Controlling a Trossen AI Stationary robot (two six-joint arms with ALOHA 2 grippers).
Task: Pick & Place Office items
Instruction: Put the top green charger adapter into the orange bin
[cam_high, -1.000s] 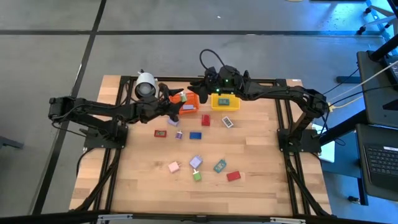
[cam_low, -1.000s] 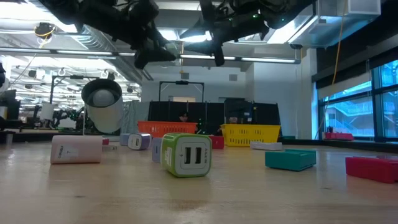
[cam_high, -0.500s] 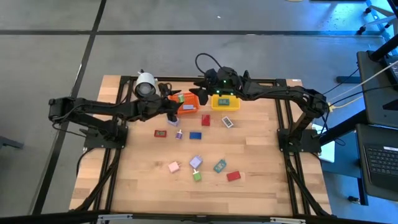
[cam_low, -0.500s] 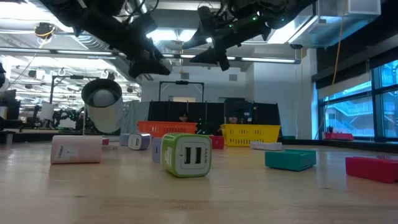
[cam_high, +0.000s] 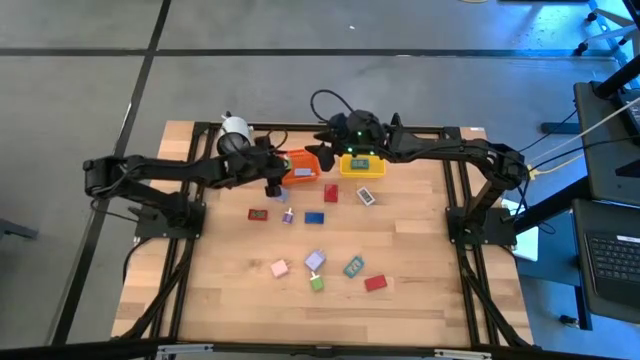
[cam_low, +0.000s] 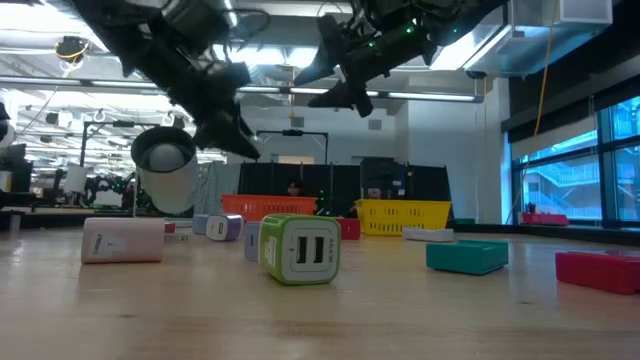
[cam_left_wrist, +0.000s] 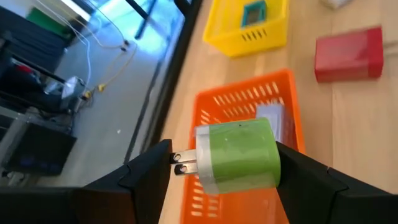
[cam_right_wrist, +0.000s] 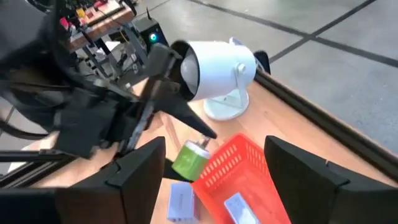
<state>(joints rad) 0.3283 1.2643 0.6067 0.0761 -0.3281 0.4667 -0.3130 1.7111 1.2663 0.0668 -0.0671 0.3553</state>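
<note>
My left gripper (cam_left_wrist: 222, 152) is shut on a green plug block (cam_left_wrist: 239, 155), just above one end of the orange mesh bin (cam_high: 303, 165); the right wrist view shows that block (cam_right_wrist: 189, 158) at the bin's corner. Inside the bin lies a pale block (cam_left_wrist: 273, 121). My right gripper (cam_right_wrist: 214, 146) stands open and holds nothing, high over the far edge by the yellow bin (cam_high: 362, 163), which holds a teal block (cam_left_wrist: 254, 12). Several small blocks lie on the table, among them a red one (cam_high: 331, 193), a blue one (cam_high: 314, 217) and a pink one (cam_high: 279, 267). My left gripper pinches the green plug block by two opposite sides (cam_left_wrist: 270, 158) between its two fingers. The fingers slant down from the table's left. The block's metal prongs (cam_left_wrist: 181, 163) stick out sideways against one finger. It hangs clear above the orange bin.
A white camera-like cylinder (cam_high: 235, 133) stands on its foot at the far left, close behind my left arm. Both bins sit side by side at the far edge. Loose blocks lie across the table's middle and near part (cam_high: 352, 267).
My left gripper has sunk toward the orange bin and turned about its wrist, carrying the green block with it. My right gripper has spread its fingers wider over the far edge and has hardly moved.
</note>
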